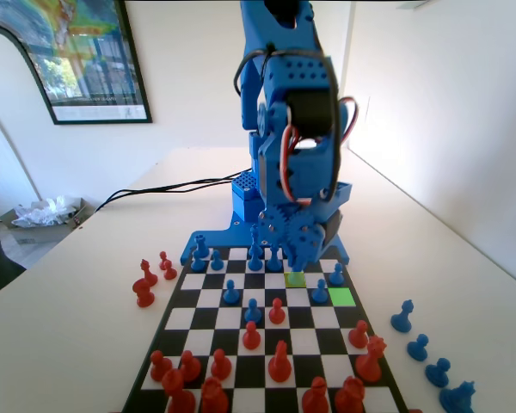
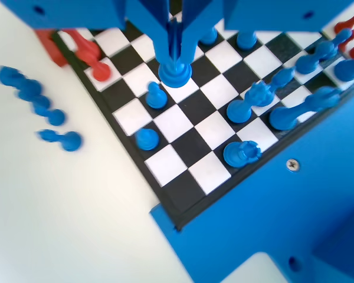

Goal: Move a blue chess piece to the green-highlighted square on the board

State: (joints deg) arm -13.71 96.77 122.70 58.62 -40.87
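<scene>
My gripper [image 1: 297, 258] hangs low over the far part of the board [image 1: 305, 342], above a dull olive-green square [image 1: 295, 279]. In the wrist view its two jaws meet at the gripper [image 2: 174, 56], shut on a slim blue chess piece [image 2: 175, 73] whose rounded end pokes out below them over a white square. I cannot tell whether the piece touches the board [image 2: 207, 172]. The green-highlighted square [image 1: 341, 297] is bright and bare, one row nearer the camera and to the right of the gripper in the fixed view.
Two blue pawns [image 1: 320, 292] [image 1: 336, 275] stand beside the bright green square. More blue pieces line the far rows; red pieces [image 1: 279, 361] fill the near rows. Taken blue pieces [image 1: 418, 348] lie on the table at right, red ones [image 1: 144, 291] at left.
</scene>
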